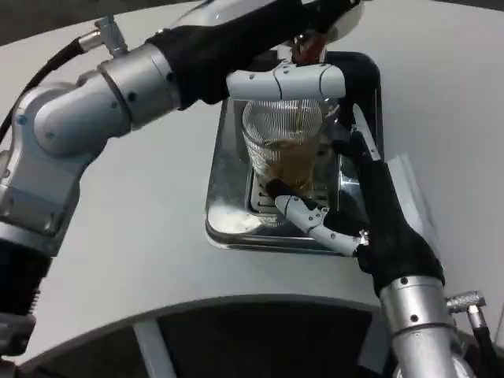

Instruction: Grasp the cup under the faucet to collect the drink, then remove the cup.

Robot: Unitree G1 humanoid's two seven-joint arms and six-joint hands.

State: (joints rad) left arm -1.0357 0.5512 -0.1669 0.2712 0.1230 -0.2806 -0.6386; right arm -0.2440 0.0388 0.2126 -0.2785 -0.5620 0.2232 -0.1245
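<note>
On the white table, head view: everything below is seen from above, looking down at the tabletop.
Table: the white table (pixel 134 236) carries a shiny metal drip tray (pixel 224 201) near its middle, with a curved table edge running along the bottom of the picture.
Drip tray: rectangular, with rounded corners and a slotted grille in its centre; its near edge lies towards the robot.
Cup: a clear ribbed cup (pixel 282 138) stands upright on the grille, in the middle of the tray, with brownish drink in its lower part.
Faucet: a small copper-coloured spout (pixel 309 49) shows just above the cup's far rim, partly hidden by the left arm.
Right hand: the right hand (pixel 358 189) comes up from the table's near right edge; its fingers are spread open round the cup, one white finger (pixel 311 219) curled across the base at the near side and black fingers by the right wall.
Left hand: the left hand (pixel 295 79) reaches in from the left over the tray's far edge; a white finger lies across the cup's rim, but whether it grips the cup or only rests there cannot be told.
Left forearm: silver with a black sleeve, crossing the table's far left corner.
</note>
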